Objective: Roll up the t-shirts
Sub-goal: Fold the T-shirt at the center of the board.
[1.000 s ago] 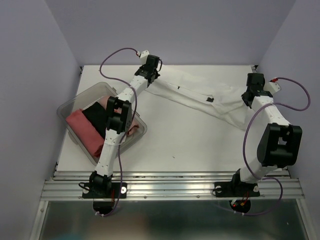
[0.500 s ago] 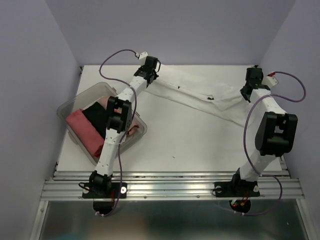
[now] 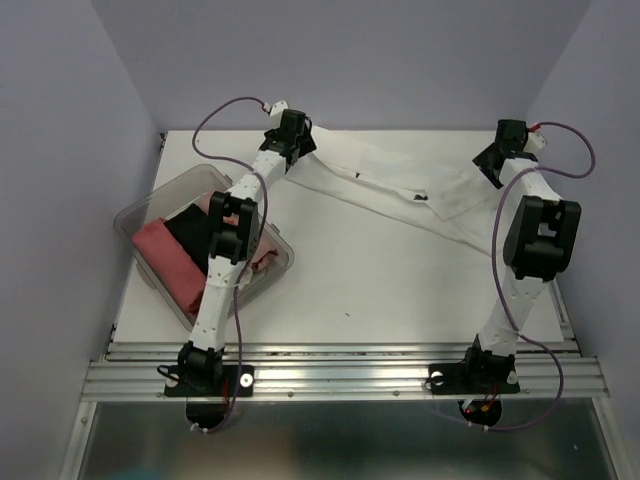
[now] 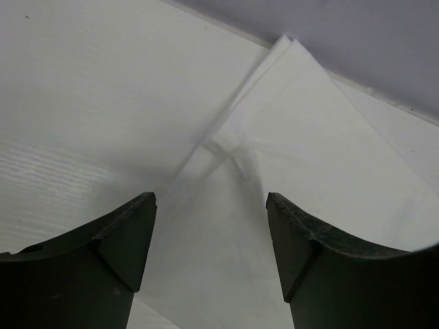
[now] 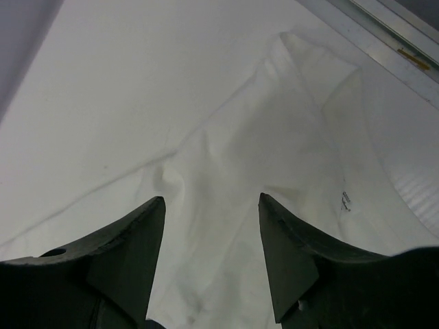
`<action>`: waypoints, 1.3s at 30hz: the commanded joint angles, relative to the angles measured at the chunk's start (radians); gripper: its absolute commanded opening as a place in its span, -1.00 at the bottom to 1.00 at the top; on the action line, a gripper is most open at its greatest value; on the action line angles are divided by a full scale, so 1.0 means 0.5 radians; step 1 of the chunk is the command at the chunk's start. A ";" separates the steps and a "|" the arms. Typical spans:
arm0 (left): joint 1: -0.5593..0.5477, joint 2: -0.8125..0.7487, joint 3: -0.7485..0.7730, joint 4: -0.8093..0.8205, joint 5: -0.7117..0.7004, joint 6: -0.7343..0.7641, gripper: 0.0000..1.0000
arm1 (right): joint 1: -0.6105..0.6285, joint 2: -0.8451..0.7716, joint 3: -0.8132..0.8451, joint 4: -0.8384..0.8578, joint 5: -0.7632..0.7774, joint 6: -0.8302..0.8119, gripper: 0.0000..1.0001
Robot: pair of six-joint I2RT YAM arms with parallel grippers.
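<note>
A white t-shirt lies stretched in a long band across the back of the table, its small dark neck label near the middle. My left gripper stands open over the shirt's left end; in the left wrist view the cloth lies flat between and beyond the open fingers, touching neither. My right gripper is open over the right end, with wrinkled white cloth below the gap. Salmon-pink and black t-shirts lie in the tub.
A clear plastic tub sits at the left edge of the table, under the left arm's forearm, with a bit of red cloth at its near side. The purple back wall stands just behind both grippers. A metal rail runs along the near edge.
Both grippers have gone from shut on the white shirt's ends to open, letting it go. The right arm swung toward the back wall; the left gripper shifted slightly left.
</note>
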 commanded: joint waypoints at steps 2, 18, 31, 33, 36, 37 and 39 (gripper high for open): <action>0.002 -0.439 -0.063 0.106 -0.024 0.083 0.53 | -0.020 -0.221 -0.132 -0.082 -0.275 -0.064 0.26; -0.050 -0.740 -0.502 0.005 0.267 0.169 0.51 | -0.020 -0.455 -0.896 0.203 -0.907 0.062 0.26; -0.065 -0.663 -0.514 -0.047 0.378 0.182 0.49 | -0.020 -0.283 -0.780 0.279 -0.956 0.080 0.21; -0.062 -0.663 -0.520 -0.047 0.378 0.182 0.49 | -0.020 -0.268 -0.767 0.304 -0.972 0.080 0.20; -0.062 -0.666 -0.532 -0.051 0.384 0.185 0.49 | -0.020 -0.243 -0.737 0.329 -0.984 0.089 0.14; -0.062 -0.663 -0.536 -0.051 0.384 0.185 0.49 | -0.020 -0.228 -0.731 0.335 -0.990 0.093 0.10; -0.062 -0.663 -0.536 -0.054 0.387 0.185 0.49 | -0.020 -0.210 -0.715 0.353 -1.002 0.105 0.03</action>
